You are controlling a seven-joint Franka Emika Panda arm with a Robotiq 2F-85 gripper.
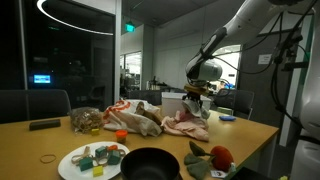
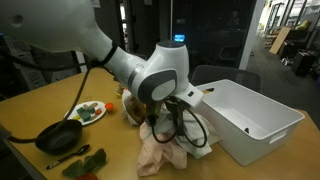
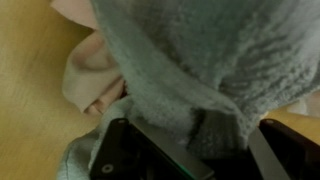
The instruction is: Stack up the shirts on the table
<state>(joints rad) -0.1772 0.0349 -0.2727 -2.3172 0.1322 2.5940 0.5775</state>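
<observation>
My gripper (image 3: 195,140) is shut on a grey-green shirt (image 3: 190,60), which fills most of the wrist view and bunches between the two fingers. A pale pink shirt (image 3: 90,75) lies under it to the left on the wooden table. In both exterior views the gripper (image 1: 197,95) (image 2: 180,115) hangs low over the crumpled pink shirt (image 1: 185,122) (image 2: 160,152). More crumpled shirts lie in a row beside it, with a patterned one at the end.
A white plate with small toys (image 1: 85,160) (image 2: 88,112) and a black pan (image 1: 150,163) (image 2: 58,135) sit near the table edge. A large white bin (image 2: 250,120) stands right beside the pink shirt. A red and green toy (image 1: 215,157) lies near the corner.
</observation>
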